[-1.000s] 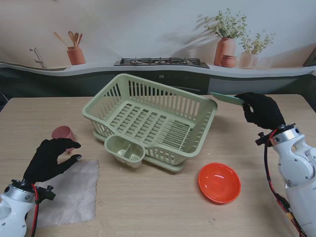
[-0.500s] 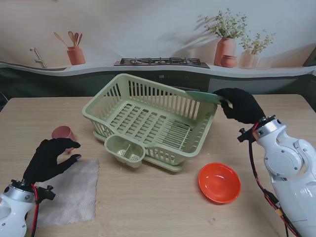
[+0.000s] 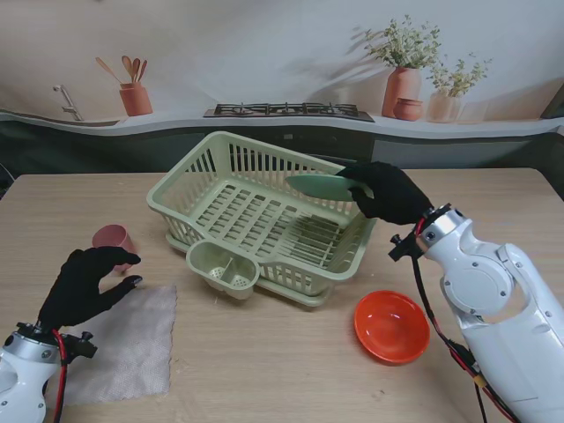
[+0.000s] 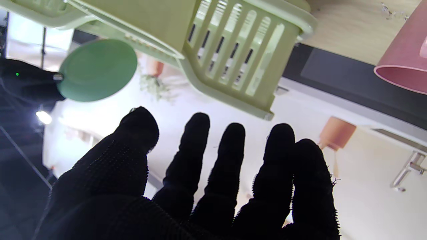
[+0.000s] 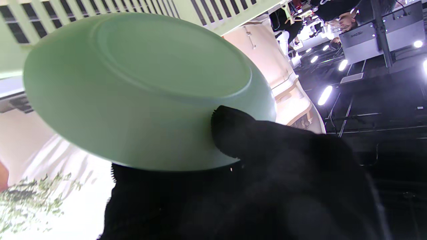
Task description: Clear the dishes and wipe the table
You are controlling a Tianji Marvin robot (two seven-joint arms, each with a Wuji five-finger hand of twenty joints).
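**Mia:** Why is the right hand (image 3: 388,192) holding the green plate (image 3: 319,185) up so high?

**Ben:** I think it wants to put it in the dish rack (image 3: 264,211). The plate is in the air over the right side of the rack, not touching it. The fingers (image 5: 230,131) pinch the plate's edge, with one pressed on its bottom side. Holding just the edge leaves the rest free to slide in.

**Mia:** And the left hand (image 3: 86,284)?

**Ben:** It holds nothing. Its fingers (image 4: 196,156) are apart and a bit curled. It hangs over the gray cloth (image 3: 123,348) on the tabletop (image 3: 264,361), maybe ready to wipe later.

**Mia:** What else needs clearing?

**Ben:** A pink cup (image 3: 113,238) sits just past the left hand, and an orange bowl (image 3: 391,326) sits near me, in front of the rack on the right.

**Mia:** Is anything in the way?

**Ben:** The rack's tall wall is right by the plate. The plate has to go over it, or it might bump. The little cutlery holder (image 3: 223,268) on the front is well away.
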